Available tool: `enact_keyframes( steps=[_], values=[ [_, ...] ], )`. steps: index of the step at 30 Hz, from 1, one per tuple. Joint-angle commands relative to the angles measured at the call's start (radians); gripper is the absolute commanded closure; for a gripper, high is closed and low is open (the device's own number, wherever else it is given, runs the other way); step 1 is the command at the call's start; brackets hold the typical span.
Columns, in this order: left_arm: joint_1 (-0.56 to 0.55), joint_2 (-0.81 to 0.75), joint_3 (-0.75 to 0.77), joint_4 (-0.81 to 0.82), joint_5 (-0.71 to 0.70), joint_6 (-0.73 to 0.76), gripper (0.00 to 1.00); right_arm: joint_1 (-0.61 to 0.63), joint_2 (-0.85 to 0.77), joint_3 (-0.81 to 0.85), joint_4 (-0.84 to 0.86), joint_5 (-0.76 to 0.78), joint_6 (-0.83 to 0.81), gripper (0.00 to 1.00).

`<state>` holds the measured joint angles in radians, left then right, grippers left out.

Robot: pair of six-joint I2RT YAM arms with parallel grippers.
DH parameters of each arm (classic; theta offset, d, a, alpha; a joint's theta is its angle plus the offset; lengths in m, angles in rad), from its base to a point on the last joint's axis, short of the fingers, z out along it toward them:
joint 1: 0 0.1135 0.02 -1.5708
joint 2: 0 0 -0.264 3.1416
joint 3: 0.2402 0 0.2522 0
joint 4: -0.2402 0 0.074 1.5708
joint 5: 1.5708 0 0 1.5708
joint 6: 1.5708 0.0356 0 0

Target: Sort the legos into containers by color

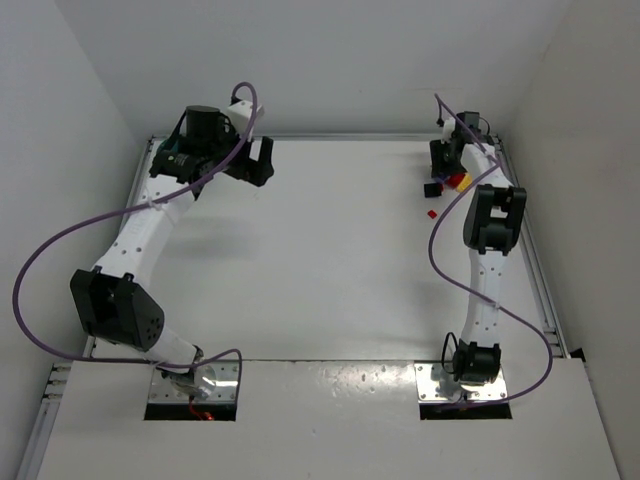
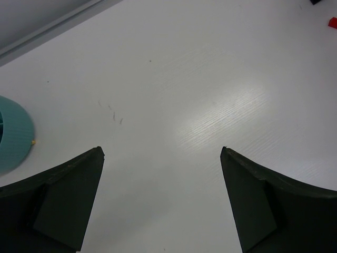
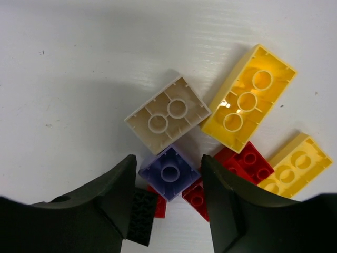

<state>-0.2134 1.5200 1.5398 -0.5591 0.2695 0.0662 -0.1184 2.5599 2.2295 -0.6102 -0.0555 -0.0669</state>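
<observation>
Left wrist view: the teal bowl (image 2: 13,134) is cut off by the left edge, with most of it out of frame. A red lego (image 2: 333,22) is clipped by the right edge.

Right wrist view: the fingers (image 3: 105,205) of the right tool (image 3: 167,161) cover part of a black lego (image 3: 141,216), the lower yellow lego (image 3: 295,166) and the red legos (image 3: 251,161). The red legos also lie partly under the purple lego (image 3: 169,173). Contact between fingers and purple lego cannot be determined.

Top view: the lego cluster (image 1: 452,183) is too small to count.
</observation>
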Motion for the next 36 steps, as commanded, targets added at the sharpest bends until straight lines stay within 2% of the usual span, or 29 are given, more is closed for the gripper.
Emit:
enact_keyframes(
  steps=[1, 6, 10, 14, 16, 18, 19, 22, 23, 29, 33, 36],
  values=[
    [-0.009, 0.002, 0.031, 0.031, -0.001, -0.003, 0.01, -0.001, 0.013, -0.019, 0.020, -0.036, -0.002, 0.49],
    [-0.009, -0.007, 0.022, 0.031, -0.010, -0.003, 0.01, -0.001, -0.061, -0.164, 0.061, -0.058, -0.002, 0.52],
    [-0.009, -0.017, 0.013, 0.031, -0.010, -0.003, 0.01, -0.001, -0.115, -0.263, 0.093, -0.079, -0.011, 0.58],
    [-0.009, -0.037, -0.015, 0.031, -0.010, -0.003, 0.01, -0.001, -0.193, -0.377, 0.128, -0.141, -0.011, 0.83],
    [0.005, -0.064, -0.056, 0.042, -0.010, -0.003, 0.01, -0.001, -0.257, -0.450, 0.151, -0.176, -0.011, 0.87],
    [0.028, -0.086, -0.095, 0.053, 0.066, -0.014, 0.01, 0.011, -0.384, -0.571, 0.173, -0.245, -0.011, 0.91],
    [0.049, -0.105, -0.139, 0.067, 0.147, -0.037, 0.01, 0.011, -0.430, -0.646, 0.185, -0.277, -0.022, 0.91],
    [0.059, -0.133, -0.202, 0.077, 0.275, -0.089, 0.01, 0.031, -0.605, -0.737, 0.185, -0.447, -0.022, 0.94],
    [0.059, -0.133, -0.257, 0.120, 0.356, -0.118, 0.01, 0.057, -0.644, -0.784, 0.185, -0.525, -0.022, 0.94],
    [0.059, -0.106, -0.431, 0.312, 0.615, -0.405, 0.01, 0.178, -0.822, -0.860, 0.149, -0.783, -0.022, 0.94],
    [0.059, -0.046, -0.445, 0.430, 0.749, -0.545, 0.01, 0.299, -0.888, -0.869, 0.138, -0.830, -0.013, 0.94],
    [0.059, -0.014, -0.445, 0.488, 0.787, -0.627, 0.01, 0.405, -0.902, -0.869, 0.127, -0.830, -0.028, 0.94]
  ],
)
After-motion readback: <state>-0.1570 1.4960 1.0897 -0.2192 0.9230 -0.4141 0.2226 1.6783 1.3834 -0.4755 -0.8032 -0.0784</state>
